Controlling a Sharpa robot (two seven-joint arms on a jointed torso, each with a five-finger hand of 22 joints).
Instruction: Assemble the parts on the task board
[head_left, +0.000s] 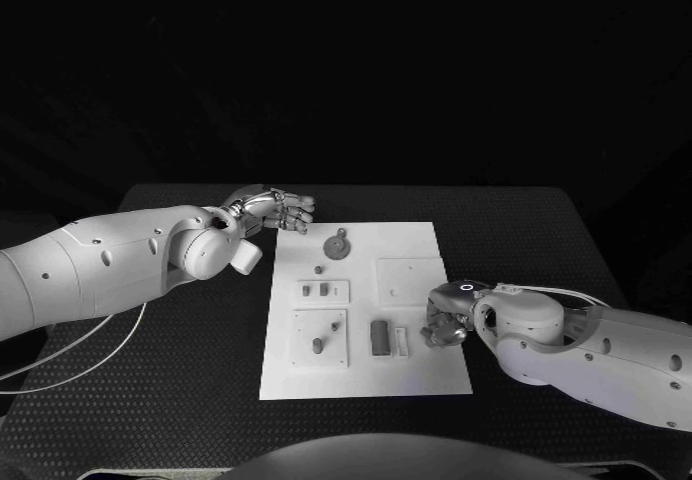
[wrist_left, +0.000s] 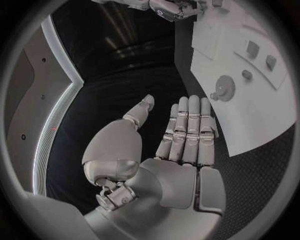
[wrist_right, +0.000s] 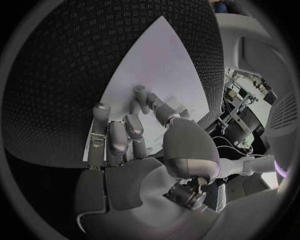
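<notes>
The white task board lies in the middle of the table. On it are a grey gear, a small plate with two slots, a plate with a standing peg and a dark upright block. My left hand hovers off the board's far left corner. In the left wrist view its fingers lie straight and hold nothing, and the gear sits beyond them. My right hand hovers over the board's right edge. Its thumb and a finger are partly closed above the white surface, hiding anything between them.
A square raised plate sits on the board just beyond my right hand. A small peg stands near the slotted plate. Black textured mat surrounds the board. A pale cable trails under my left arm.
</notes>
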